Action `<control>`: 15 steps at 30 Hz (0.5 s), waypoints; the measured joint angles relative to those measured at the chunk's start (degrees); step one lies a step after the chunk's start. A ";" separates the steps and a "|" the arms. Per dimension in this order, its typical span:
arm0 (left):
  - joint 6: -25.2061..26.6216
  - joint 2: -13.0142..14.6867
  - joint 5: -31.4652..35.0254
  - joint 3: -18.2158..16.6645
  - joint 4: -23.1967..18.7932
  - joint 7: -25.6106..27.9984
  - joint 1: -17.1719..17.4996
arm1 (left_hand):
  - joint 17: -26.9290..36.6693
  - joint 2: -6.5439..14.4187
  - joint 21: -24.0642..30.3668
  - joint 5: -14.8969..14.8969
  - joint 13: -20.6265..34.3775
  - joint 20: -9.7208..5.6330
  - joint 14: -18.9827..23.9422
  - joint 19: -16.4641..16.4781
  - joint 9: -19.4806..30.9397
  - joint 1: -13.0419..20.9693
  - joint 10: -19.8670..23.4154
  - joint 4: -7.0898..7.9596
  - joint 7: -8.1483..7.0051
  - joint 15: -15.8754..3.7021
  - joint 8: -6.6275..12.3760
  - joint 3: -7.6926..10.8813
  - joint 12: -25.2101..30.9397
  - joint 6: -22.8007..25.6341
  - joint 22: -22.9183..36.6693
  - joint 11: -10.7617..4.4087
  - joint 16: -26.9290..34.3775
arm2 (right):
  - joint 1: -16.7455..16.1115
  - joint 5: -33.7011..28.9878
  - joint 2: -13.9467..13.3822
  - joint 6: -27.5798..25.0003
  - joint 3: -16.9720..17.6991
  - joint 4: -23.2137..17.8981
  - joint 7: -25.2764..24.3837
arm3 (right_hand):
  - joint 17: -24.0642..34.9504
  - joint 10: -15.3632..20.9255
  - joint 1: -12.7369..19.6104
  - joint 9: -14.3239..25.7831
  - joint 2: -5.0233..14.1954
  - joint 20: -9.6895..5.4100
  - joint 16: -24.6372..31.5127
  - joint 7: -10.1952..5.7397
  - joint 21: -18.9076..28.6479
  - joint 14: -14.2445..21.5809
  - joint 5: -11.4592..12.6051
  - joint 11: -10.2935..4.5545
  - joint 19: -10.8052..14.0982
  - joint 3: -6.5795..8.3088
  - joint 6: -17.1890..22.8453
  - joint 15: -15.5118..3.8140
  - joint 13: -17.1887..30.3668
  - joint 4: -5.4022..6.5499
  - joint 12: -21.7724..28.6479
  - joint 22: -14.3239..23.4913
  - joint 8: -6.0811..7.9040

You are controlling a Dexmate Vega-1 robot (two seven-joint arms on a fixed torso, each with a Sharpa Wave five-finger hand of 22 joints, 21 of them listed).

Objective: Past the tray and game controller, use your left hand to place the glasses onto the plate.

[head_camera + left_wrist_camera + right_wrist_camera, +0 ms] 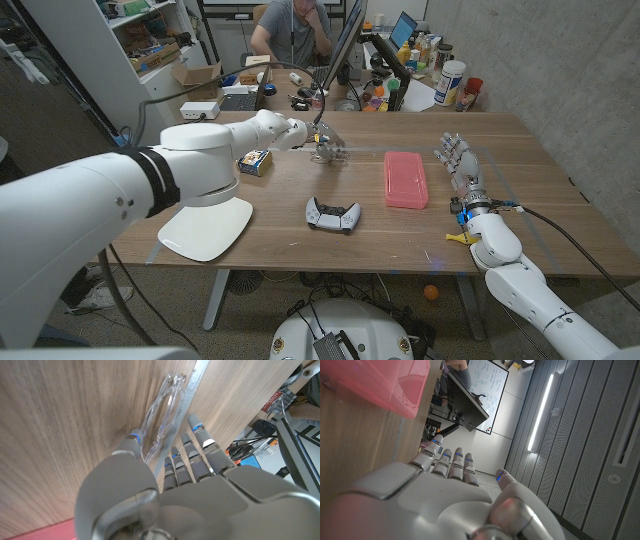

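- On the worktop, taking the game controller as the landmark, a white plate lies well to its left, at the near edge and partly under the left arm.
- Behind and left of the controller, a small yellow-and-blue box sits just beside the left forearm.
- Straight behind the controller, well apart from it, the left hand reaches over the clear glasses. In the left wrist view its fingers and thumb are still open on either side of the glasses' frame, which lies against the wood.
- Right of the controller and slightly behind it, a pink tray lies lengthwise.
- Far right of the controller, past the tray, the right hand is held edge-down well above the worktop with fingers apart, holding nothing.
- Beyond the worktop, a person sits at a desk.
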 measured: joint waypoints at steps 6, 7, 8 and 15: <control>0.00 0.10 0.13 0.02 -0.45 0.27 0.13 | 0.00 1.56 2.56 -0.38 0.02 -1.68 6.70 5.26 0.01 4.92 2.51 -0.32 0.37 -0.31 0.22 0.60 0.70 1.23 0.23 -0.84 1.13 | 0.11 0.04 0.00 0.01 -0.03 0.10 0.04 | 0.00 0.00 0.00 0.00 0.00 0.00 0.00 0.16 0.00 0.00 0.00 0.00 0.00 0.00 0.16 0.00 0.00 0.00 0.00 0.00 0.00; -0.02 0.19 0.14 0.02 -0.62 0.40 0.13 | 0.00 1.77 3.12 -0.39 0.19 -1.80 8.25 6.32 0.01 5.68 3.15 -0.25 0.33 -0.46 0.22 0.81 0.95 1.57 0.27 -0.99 1.38 | 0.14 0.05 0.00 0.01 -0.04 0.13 0.05 | 0.00 0.00 0.00 0.00 0.00 0.00 0.00 0.29 0.00 0.00 0.00 0.00 0.00 0.00 0.33 0.00 0.00 0.00 0.00 0.00 0.00; -0.08 0.31 0.15 0.02 -0.73 0.48 0.14 | 0.00 1.98 3.75 -0.39 0.26 -2.03 9.90 7.36 0.01 6.45 3.95 -0.20 0.25 -0.62 0.22 0.85 1.20 1.94 0.33 -1.22 1.47 | 0.16 0.05 0.00 0.01 -0.04 0.14 0.06 | 0.00 0.00 0.00 0.00 0.00 0.00 0.00 0.10 0.00 0.00 0.00 0.00 0.00 0.00 0.52 0.00 0.00 0.00 0.00 0.00 0.00; -0.81 0.88 0.16 -0.12 -1.12 1.84 0.23 | 0.32 2.97 10.41 -1.71 0.21 -4.20 22.84 15.84 0.27 12.24 13.60 0.02 -0.08 -2.97 2.51 1.07 4.21 11.70 1.34 -2.79 2.58 | 0.34 0.09 0.00 0.01 -0.14 0.28 0.12 | 0.00 0.00 0.00 0.00 0.00 0.00 0.00 0.09 0.00 0.00 0.00 0.00 0.00 0.00 0.52 0.00 0.00 0.00 0.00 0.00 0.00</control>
